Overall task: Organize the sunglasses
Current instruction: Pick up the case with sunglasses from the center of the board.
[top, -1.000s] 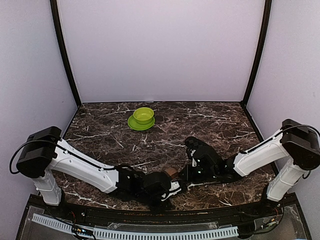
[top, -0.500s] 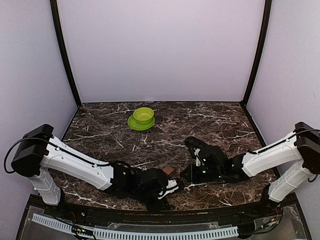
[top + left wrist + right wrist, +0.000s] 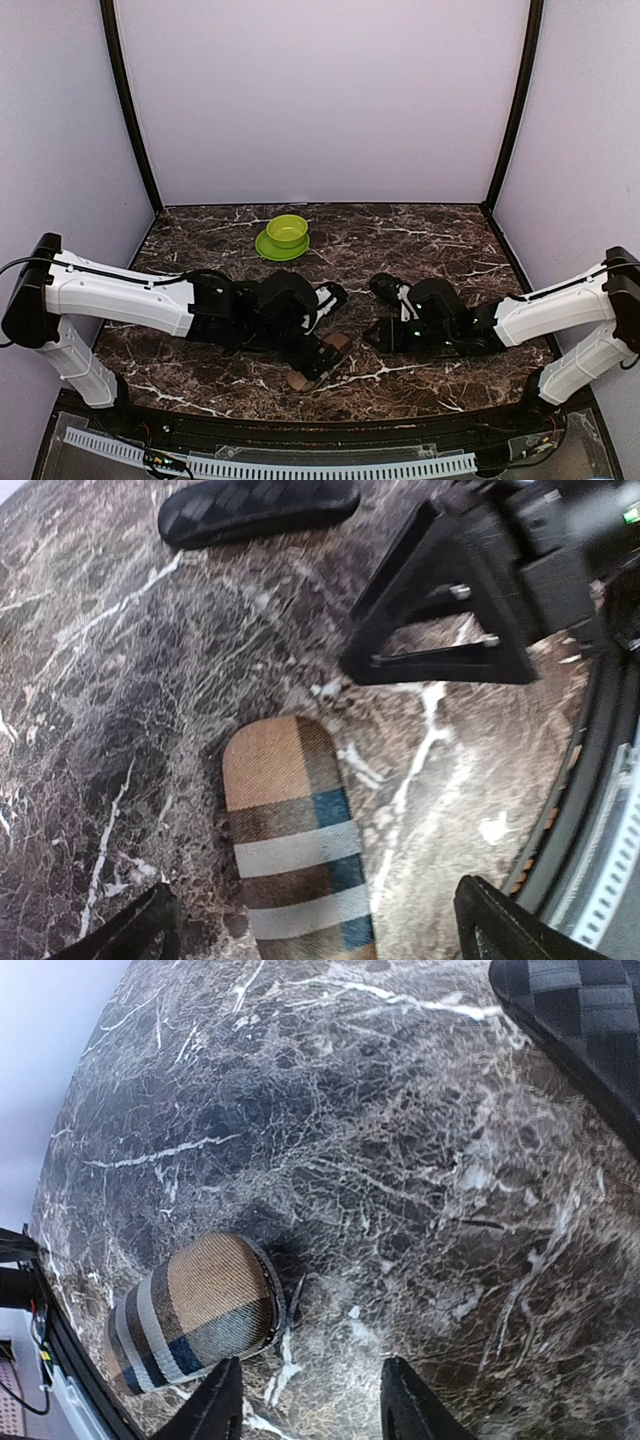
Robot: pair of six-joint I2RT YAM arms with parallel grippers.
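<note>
I cannot see the sunglasses in any view, so I cannot tell where they are.

What I do see is a striped case point(image 3: 290, 840). In my left wrist view it lies flat at 6 o'clock, with tan, brown, white and blue bands. My left hand point(image 3: 320, 932) is spread wide. One finger is on each side of the case, and there is bare bench between each finger and the case.

My right wrist view shows the same case at 8 o'clock, seen from its round end. My right hand point(image 3: 310, 1400) is apart too, with only bench between the fingers. It holds nothing.

A black bumpy case point(image 3: 580, 1020) lies at 1 o'clock in that view, well apart from the striped one. In the left wrist view it is at 11 o'clock, and my right hand shows at 2 o'clock.

From the top view the striped case is at 6 o'clock on the bench point(image 3: 450, 240), near the front edge, and my left hand partly hides it. The stripes are too small to make out there. Only this view shows the green bowl point(image 3: 287, 230) on its green plate point(image 3: 268, 249), far back at 12 o'clock.
</note>
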